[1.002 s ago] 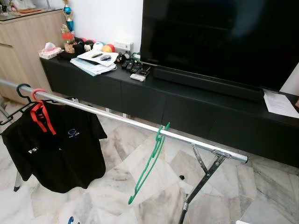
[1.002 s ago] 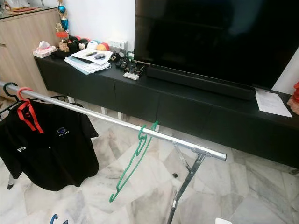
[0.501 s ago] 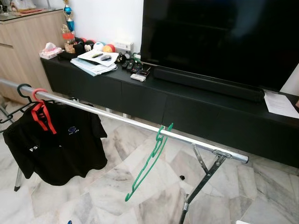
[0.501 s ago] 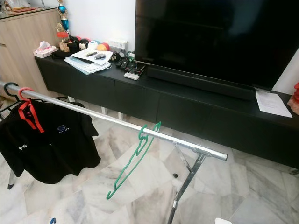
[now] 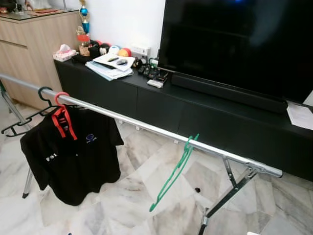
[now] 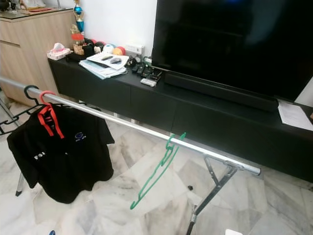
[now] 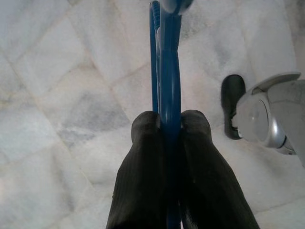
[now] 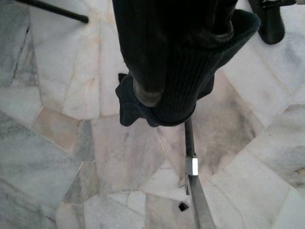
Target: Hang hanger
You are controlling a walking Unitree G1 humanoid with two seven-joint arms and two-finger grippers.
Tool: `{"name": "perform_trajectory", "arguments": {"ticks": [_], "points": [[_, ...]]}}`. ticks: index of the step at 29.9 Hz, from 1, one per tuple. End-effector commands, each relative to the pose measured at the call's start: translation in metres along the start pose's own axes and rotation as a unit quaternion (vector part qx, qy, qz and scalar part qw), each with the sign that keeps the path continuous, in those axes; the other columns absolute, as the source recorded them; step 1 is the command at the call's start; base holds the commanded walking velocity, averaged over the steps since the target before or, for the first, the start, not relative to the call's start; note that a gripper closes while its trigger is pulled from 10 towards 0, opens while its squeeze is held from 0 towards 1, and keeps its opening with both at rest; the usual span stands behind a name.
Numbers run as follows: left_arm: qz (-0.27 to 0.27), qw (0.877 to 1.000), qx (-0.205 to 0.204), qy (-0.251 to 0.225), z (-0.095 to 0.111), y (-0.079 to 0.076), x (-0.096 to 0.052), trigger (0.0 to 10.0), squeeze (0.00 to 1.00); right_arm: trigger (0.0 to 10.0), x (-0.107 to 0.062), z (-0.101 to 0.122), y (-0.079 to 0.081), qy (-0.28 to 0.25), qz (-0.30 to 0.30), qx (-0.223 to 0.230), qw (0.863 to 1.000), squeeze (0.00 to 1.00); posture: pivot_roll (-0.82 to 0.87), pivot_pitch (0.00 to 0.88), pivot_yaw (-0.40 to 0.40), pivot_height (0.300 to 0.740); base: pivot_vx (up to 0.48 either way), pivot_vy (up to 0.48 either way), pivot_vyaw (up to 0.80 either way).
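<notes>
While the silver rail (image 5: 146, 128) is faced from a standoff, a blue hanger (image 7: 164, 71) is pinched flat between the left gripper (image 7: 169, 125)'s pressed fingers, carried low over the marble floor (image 7: 57, 95), evidently kept clear until reach is gained. A green hanger (image 5: 176, 169) is already hooked near the rail's right end, a black shirt (image 5: 73, 156) leftward. The right gripper (image 8: 157, 102) is closed on the ribbed edge of a dark garment.
</notes>
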State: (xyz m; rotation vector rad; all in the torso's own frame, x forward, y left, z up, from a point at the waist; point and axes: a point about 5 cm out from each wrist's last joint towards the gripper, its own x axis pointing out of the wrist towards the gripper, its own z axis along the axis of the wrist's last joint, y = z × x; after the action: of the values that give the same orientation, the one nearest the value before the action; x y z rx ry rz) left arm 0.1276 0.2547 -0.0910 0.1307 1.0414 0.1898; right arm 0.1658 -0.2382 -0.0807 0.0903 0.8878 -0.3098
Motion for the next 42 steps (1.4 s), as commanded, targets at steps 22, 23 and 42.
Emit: {"name": "perform_trajectory", "arguments": {"ticks": [22,23,42], "points": [[-0.005,1.0,0.003,0.017,-0.007,-0.0027,-0.0009,10.0,0.0,10.0,0.0,0.0002,-0.0042,0.004,-0.005,0.001,1.0,0.0,0.07,0.0,-0.065,0.74,0.0,0.303,0.0],[-0.005,1.0,0.003,0.017,-0.0071,-0.0026,-0.0009,10.0,0.0,10.0,0.0,0.0002,-0.0042,0.004,-0.005,0.001,1.0,0.0,0.07,0.0,-0.065,0.74,0.0,0.304,0.0],[-0.003,1.0,0.0,0.015,-0.0061,0.0006,-0.0009,10.0,0.0,10.0,0.0003,0.0011,-0.004,0.003,-0.004,0.001,1.0,0.0,0.07,0.0,-0.068,0.74,0.0,0.303,0.0]]}}
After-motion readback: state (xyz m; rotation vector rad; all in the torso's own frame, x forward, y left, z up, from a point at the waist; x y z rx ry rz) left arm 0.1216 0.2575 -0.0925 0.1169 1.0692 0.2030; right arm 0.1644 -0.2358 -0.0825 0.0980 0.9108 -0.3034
